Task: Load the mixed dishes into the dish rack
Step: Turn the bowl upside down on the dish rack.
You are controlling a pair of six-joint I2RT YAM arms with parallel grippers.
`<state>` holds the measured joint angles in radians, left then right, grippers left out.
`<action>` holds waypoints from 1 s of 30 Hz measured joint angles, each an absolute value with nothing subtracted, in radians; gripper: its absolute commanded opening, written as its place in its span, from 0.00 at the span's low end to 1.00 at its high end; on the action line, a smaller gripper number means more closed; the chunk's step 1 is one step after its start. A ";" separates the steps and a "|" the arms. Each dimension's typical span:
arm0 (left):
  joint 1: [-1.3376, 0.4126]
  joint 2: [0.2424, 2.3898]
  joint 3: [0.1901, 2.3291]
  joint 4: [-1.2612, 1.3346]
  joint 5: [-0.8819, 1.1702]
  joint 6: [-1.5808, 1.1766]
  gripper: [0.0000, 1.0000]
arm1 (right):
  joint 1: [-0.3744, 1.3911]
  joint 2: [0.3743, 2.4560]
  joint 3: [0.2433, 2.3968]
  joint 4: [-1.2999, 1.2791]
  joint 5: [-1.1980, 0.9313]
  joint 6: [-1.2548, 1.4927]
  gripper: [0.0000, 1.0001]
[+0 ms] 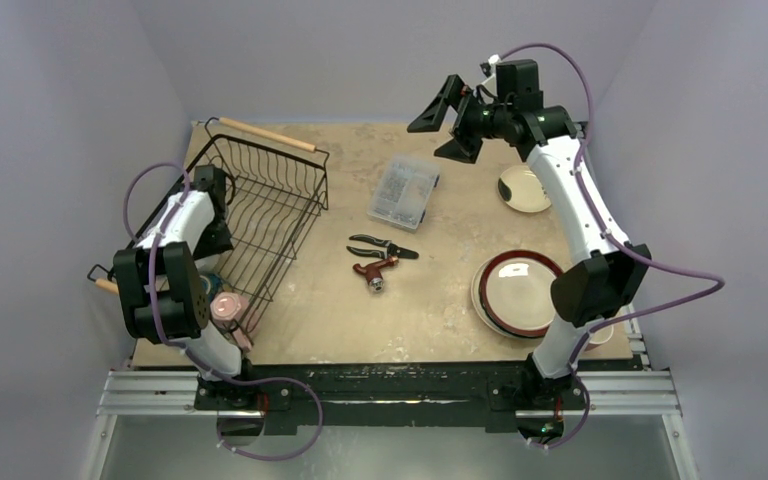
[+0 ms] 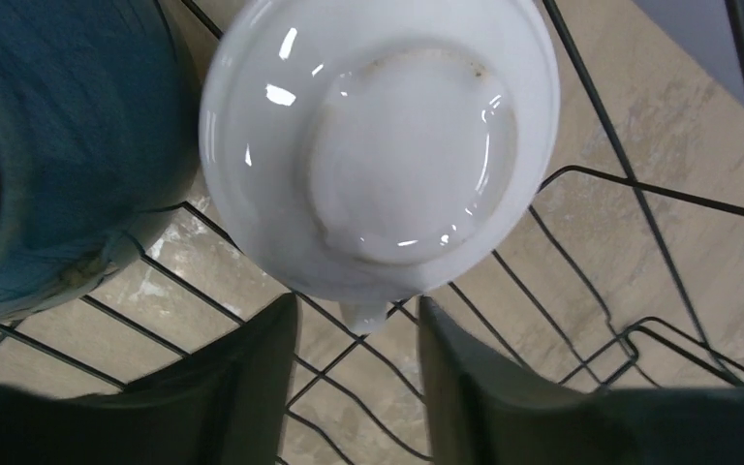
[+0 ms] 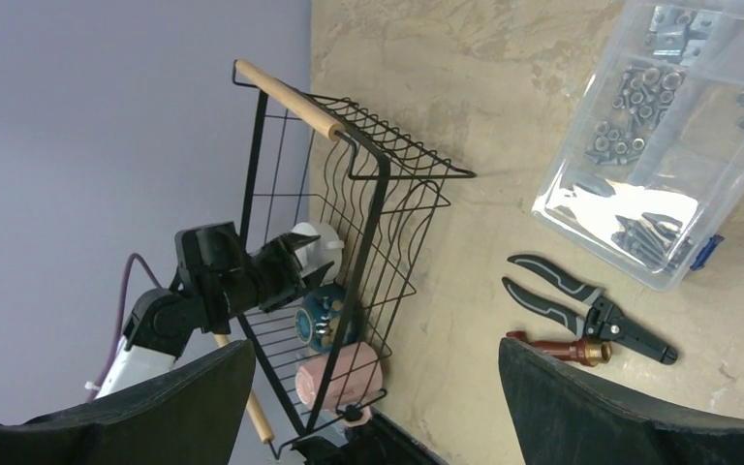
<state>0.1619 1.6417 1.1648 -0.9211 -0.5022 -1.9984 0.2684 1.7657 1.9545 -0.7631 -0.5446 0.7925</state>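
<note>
Left gripper (image 2: 356, 334) inside black wire dish rack (image 1: 278, 195), jaws parted, glossy white ceramic cup (image 2: 378, 145) base facing it; right gripper (image 1: 444, 128) spread wide, empty.

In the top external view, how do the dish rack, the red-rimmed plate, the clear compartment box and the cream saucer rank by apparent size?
1. dish rack, clearly the largest
2. red-rimmed plate
3. clear compartment box, somewhat smaller than the plate
4. cream saucer, smallest, partly hidden
</note>
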 measured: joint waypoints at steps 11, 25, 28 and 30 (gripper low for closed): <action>0.165 1.626 1.165 -0.918 -0.480 -1.912 1.00 | 0.226 1.707 1.841 -0.718 -0.571 0.783 0.99; 0.163 1.405 1.209 -0.825 -0.171 -1.410 1.00 | 0.222 1.682 1.768 -0.697 -0.503 0.705 0.99; 0.163 1.340 1.215 -0.861 -0.049 -1.318 1.00 | 0.222 1.674 1.729 -0.696 -0.477 0.694 0.99; 0.160 1.304 1.214 -0.886 0.039 -1.282 1.00 | 0.222 1.672 1.701 -0.686 -0.461 0.690 0.99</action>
